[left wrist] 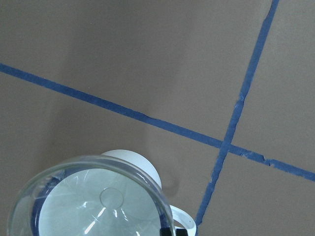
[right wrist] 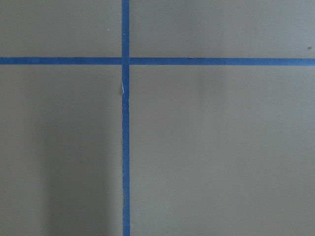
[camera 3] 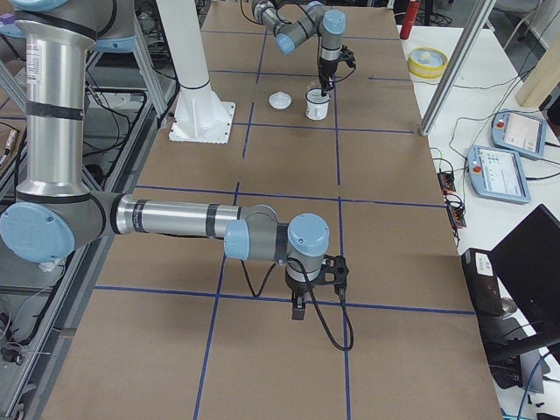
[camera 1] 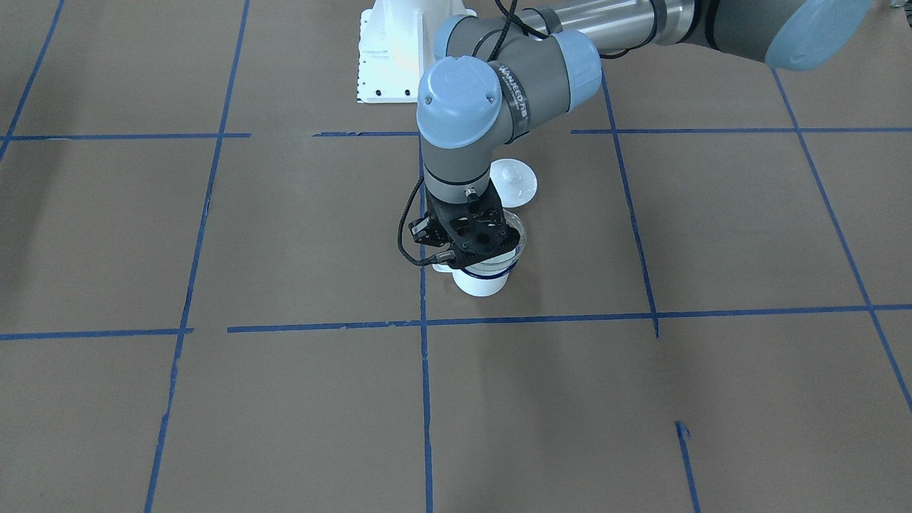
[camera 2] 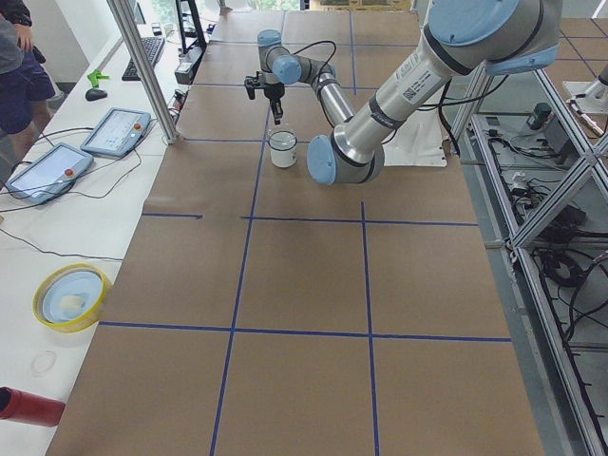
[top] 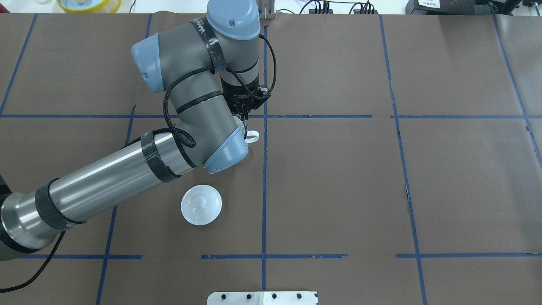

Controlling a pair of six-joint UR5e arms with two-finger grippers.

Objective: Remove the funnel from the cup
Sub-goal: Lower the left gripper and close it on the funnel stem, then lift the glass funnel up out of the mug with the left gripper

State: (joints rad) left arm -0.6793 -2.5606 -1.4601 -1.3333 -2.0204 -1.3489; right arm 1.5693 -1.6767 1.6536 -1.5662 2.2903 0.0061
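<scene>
The clear wide-rimmed plastic funnel (left wrist: 98,201) sits in the white blue-rimmed enamel mug (camera 1: 483,283), the left gripper (camera 1: 490,251) jaws seemingly clamped on its rim, so lifting remains; the right gripper (camera 3: 298,311) jaws are open.

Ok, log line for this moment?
left tool: at funnel rim, grip unclear | funnel: in cup | right tool: far from cup, open | lid: beside cup, apart

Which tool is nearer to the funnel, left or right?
Left. The left tool is at the funnel rim, above the cup; the right tool hangs far off along the table.
</scene>
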